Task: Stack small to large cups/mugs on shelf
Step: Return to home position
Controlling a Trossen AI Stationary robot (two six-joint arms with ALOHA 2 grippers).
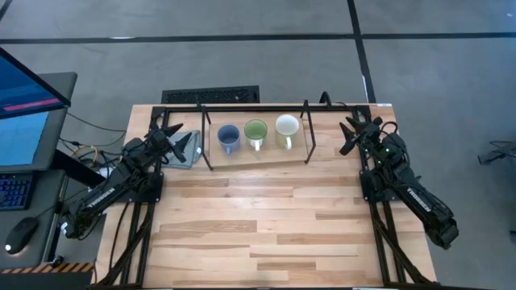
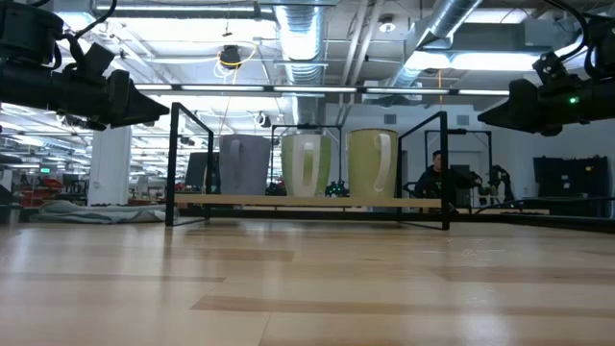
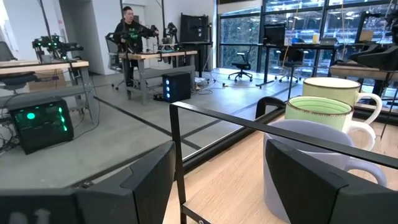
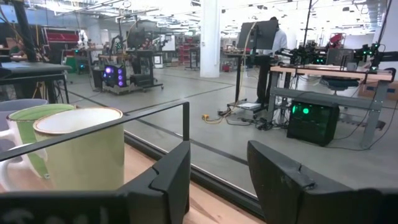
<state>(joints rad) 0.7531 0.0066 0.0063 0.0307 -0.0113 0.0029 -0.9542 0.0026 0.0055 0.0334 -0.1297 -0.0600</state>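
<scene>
Three mugs stand side by side on the shelf's wooden board, handles toward the near edge: blue-grey, green and cream. The low view shows the blue-grey mug, the green mug and the cream mug upright on their bases. My left gripper hovers open off the shelf's left end, facing the blue-grey mug. My right gripper hovers open off the right end, facing the cream mug. Both are raised above the table.
The shelf's black frame and upright rods surround the mugs; a rail crosses in front of my left gripper. A grey object lies left of the shelf. A black box sits beyond the far edge. Bare planks fill the near half.
</scene>
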